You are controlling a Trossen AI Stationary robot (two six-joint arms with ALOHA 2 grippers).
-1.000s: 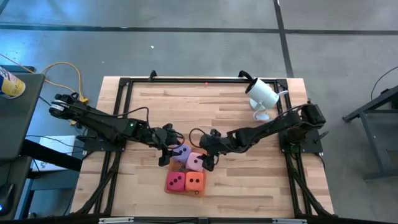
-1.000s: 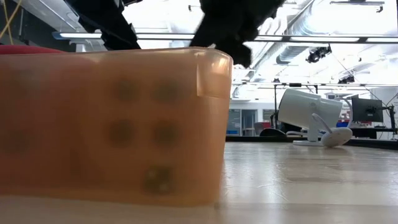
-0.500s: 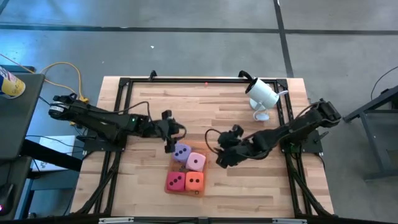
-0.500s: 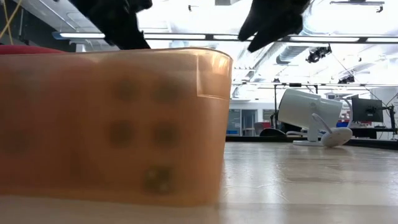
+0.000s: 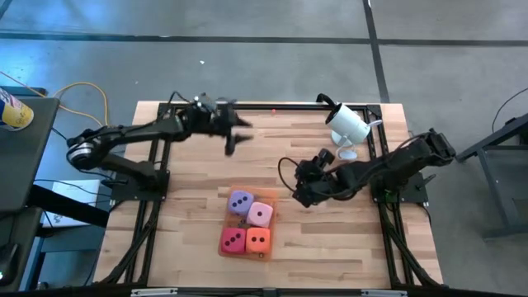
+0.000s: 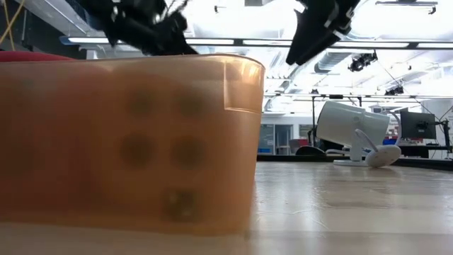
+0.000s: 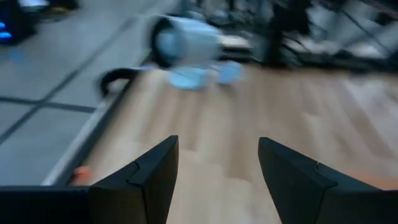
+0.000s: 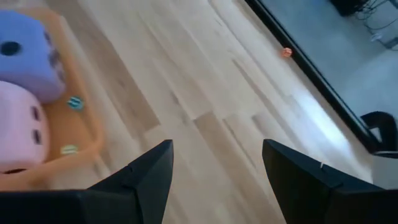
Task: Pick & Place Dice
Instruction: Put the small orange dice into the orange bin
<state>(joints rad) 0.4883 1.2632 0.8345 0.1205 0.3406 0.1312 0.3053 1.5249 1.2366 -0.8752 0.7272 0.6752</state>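
**A:** Where are the dice?

**B:** Four soft cubes, purple (image 5: 241,200), pink (image 5: 261,214), red (image 5: 232,240) and orange (image 5: 258,241), sit packed together in a shallow translucent orange tray (image 5: 271,216) on the wooden tabletop (image 5: 272,153).

**A:** And the claws?

**B:** Both about half open, holding nothing. The left claw (image 5: 232,132) is near the far edge; the right claw (image 5: 304,183) hovers just beside the tray.

**A:** Risks?

**B:** Probably crowding: fingers reaching between touching cubes could nudge a neighbour. A white camera (image 5: 347,125) stands well apart, near the right arm's path.

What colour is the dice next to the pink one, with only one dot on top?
Purple dice; beside the pink dice. The high view shows it best.
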